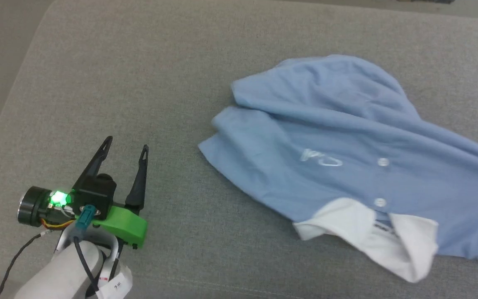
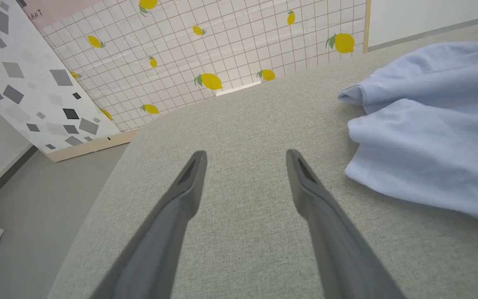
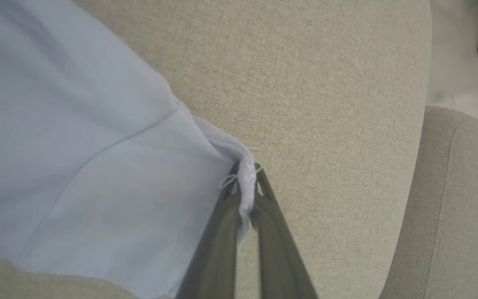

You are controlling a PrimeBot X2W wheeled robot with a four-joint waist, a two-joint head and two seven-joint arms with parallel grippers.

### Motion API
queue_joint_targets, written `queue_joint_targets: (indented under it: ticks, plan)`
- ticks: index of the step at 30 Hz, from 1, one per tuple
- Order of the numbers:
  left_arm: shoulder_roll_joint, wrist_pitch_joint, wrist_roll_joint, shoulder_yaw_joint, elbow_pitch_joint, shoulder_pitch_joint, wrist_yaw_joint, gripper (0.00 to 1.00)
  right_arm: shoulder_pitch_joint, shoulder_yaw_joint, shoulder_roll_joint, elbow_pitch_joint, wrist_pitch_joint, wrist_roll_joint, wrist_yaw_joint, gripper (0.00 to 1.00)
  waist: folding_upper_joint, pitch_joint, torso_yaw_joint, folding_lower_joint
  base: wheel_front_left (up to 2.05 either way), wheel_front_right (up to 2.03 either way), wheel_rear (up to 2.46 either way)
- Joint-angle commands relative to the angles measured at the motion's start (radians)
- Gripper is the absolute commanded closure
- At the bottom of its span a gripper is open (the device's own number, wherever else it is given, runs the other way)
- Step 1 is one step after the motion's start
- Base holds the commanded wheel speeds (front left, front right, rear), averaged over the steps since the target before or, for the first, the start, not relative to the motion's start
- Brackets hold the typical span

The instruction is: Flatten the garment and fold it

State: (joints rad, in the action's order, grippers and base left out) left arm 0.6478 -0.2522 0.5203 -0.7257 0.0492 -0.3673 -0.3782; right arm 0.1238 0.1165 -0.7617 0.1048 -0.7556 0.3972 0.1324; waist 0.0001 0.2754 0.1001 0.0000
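My head camera looks steeply down on the garment (image 1: 347, 137) from above. My left wrist camera sits low beside it, facing across the cushion (image 2: 243, 232). My right wrist camera hangs close over its edge. All three share it.

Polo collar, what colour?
White collar on the light blue polo; the head view shows it best.
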Motion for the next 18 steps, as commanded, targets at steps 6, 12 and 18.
queue_joint_targets:
  ticks: [6,12,18]
  plan:
    - [-0.015,-0.003,-0.003,-0.004,0.015,-0.022,0.009,0.0,0.018,0.019,0.013,0.136,0.088,-0.071,-0.002,0.0,-0.0001,0.037,0.023,0.0,0.0,0.0,0.0]
    - [-0.017,0.001,0.01,-0.006,0.026,-0.02,0.014,0.0,0.084,-0.024,0.084,0.117,0.224,-0.064,-0.002,0.0,-0.0001,0.011,0.004,0.0,0.0,0.0,0.0]
    - [-0.016,0.01,0.044,0.005,0.017,-0.007,0.019,0.0,0.123,-0.068,0.145,0.018,0.386,-0.013,-0.002,0.0,-0.0001,-0.03,-0.035,0.0,0.0,0.0,0.0]
